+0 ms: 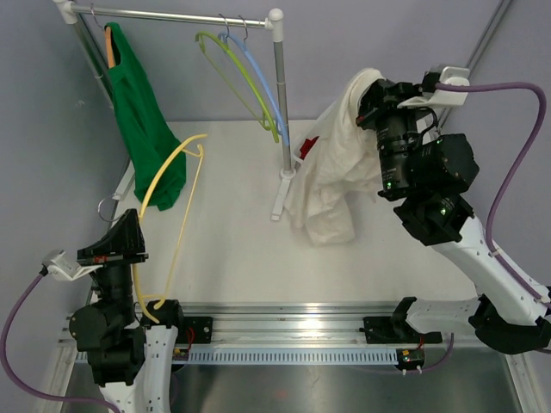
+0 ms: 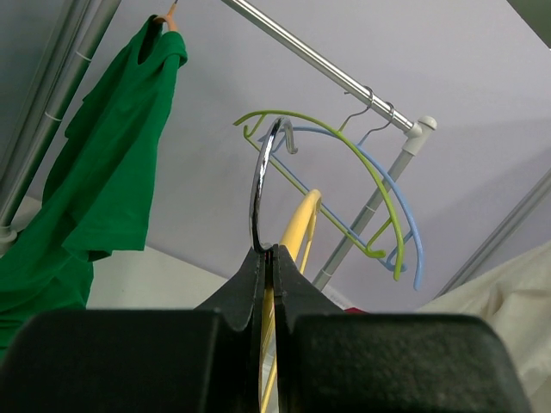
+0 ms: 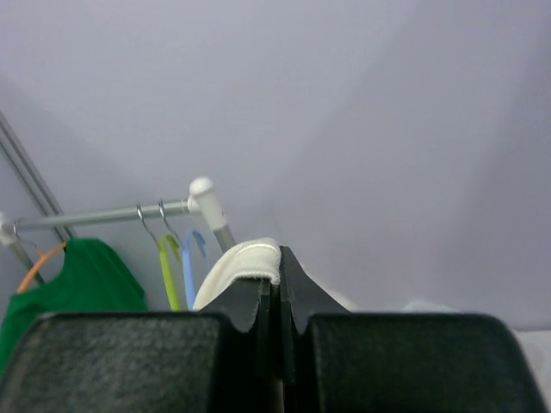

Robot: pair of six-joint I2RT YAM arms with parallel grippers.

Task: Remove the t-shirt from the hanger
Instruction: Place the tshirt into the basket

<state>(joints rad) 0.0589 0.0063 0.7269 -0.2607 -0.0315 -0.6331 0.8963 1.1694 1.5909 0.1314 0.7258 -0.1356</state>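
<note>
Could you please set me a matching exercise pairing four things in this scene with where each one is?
Things:
1. yellow plastic hanger
2. white fabric t-shirt
3. green fabric t-shirt
4. blue plastic hanger

Places:
A. hanging at the left end of the metal rail
B. pinched in the right hand
C. hanging bare near the rail's right end
D. pinched by its wire hook in the left hand

Pairs: 1-D, 2-B, 3-A, 4-C
</note>
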